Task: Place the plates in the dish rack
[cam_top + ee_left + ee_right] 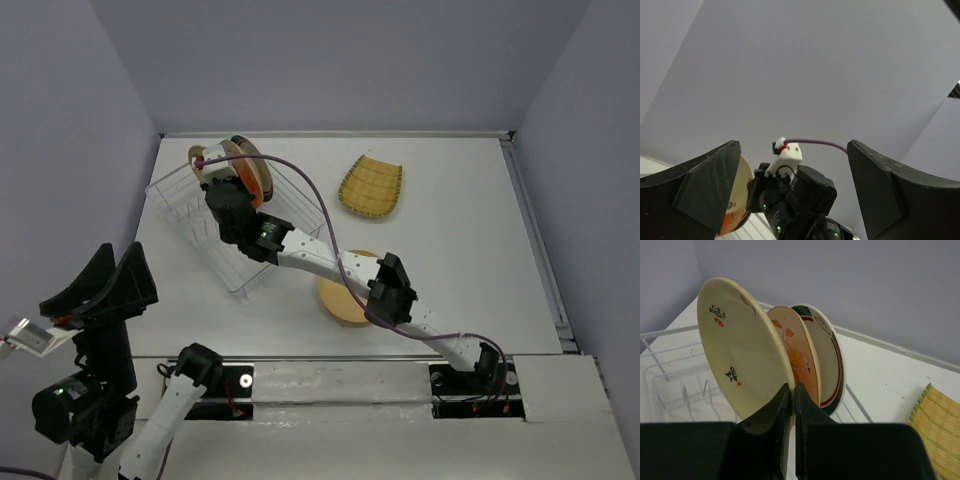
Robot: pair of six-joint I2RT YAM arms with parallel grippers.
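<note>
The white wire dish rack (190, 205) stands at the table's back left. My right gripper (793, 390) is shut on the rim of a cream plate (740, 347) and holds it upright over the rack. Behind it stand an orange-red plate (796, 357) and a white plate with a dark-green rim (832, 360). In the top view these plates (243, 170) cluster at the rack's far end. A tan plate (338, 298) lies flat under the right arm. A yellow woven-look plate (371, 185) lies at the back centre. My left gripper (100, 290) is open, raised off the table's left.
The rack's wire floor and prongs (685, 390) show left of the held plate. The yellow woven plate (935, 415) shows at the right of the right wrist view. The left wrist view shows the right arm's wrist (800, 200) and the grey wall.
</note>
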